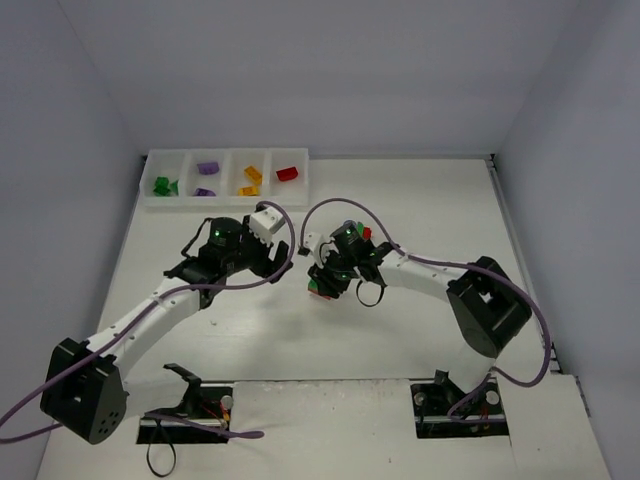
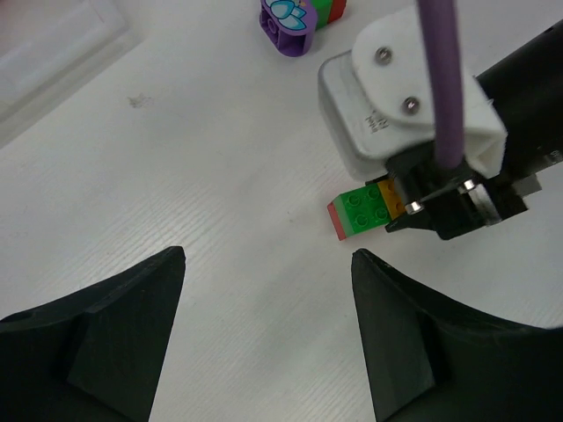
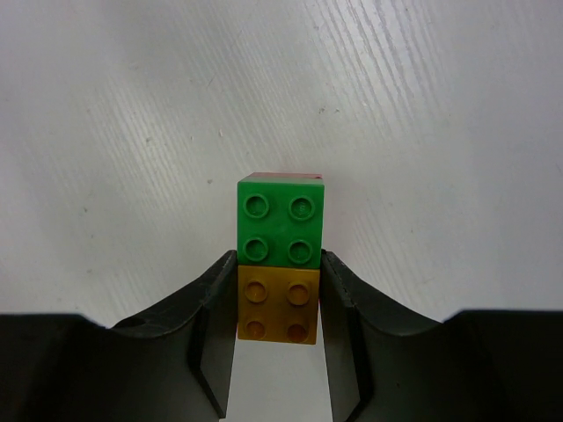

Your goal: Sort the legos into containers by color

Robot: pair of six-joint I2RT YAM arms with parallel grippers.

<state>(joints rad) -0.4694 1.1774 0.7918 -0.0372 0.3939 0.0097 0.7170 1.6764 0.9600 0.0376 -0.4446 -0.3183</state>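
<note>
Right end effector (image 3: 277, 290) pinches the orange-yellow half of joined studded plastic bricks (image 3: 280, 224); part-open left end effector (image 2: 264, 264) should squarely grip the green half.

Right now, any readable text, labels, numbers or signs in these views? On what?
No text is readable in any view.
Small dark print on the white housing at the right wrist, beside a screw: too blurred to read.
Pale blue printed picture on the purple brick: no letters.
Studs of the green brick and orange brick in the right gripper: no legible marks.
</note>
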